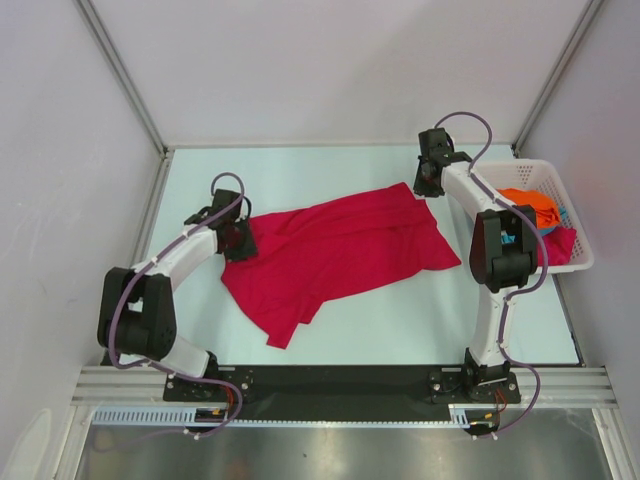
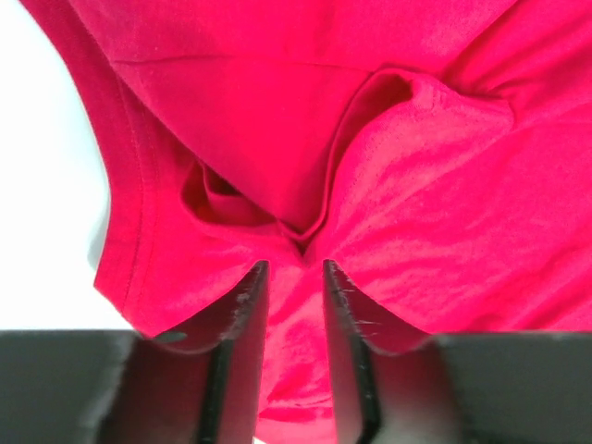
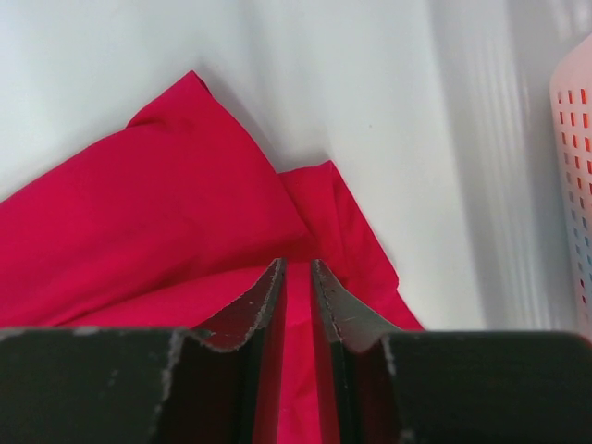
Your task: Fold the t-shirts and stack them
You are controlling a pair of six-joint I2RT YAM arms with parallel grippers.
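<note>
A crimson red t-shirt [image 1: 340,250] lies spread and rumpled across the middle of the table. My left gripper [image 1: 240,240] is at its left edge. In the left wrist view, the left gripper [image 2: 294,266] has its jaws apart over a puckered fold of the shirt [image 2: 277,120]. My right gripper [image 1: 425,188] is at the shirt's far right corner. In the right wrist view, the right gripper [image 3: 296,263] has its jaws close together with red cloth [image 3: 139,213] below the narrow gap. An orange t-shirt [image 1: 528,203] and a bit of teal t-shirt [image 1: 558,215] lie in the basket.
The white slatted basket [image 1: 535,165] stands at the table's right edge, just right of my right arm, and its wall [image 3: 573,185] shows in the right wrist view. More red cloth [image 1: 562,245] lies inside its near end. Walls enclose the pale table [image 1: 400,320].
</note>
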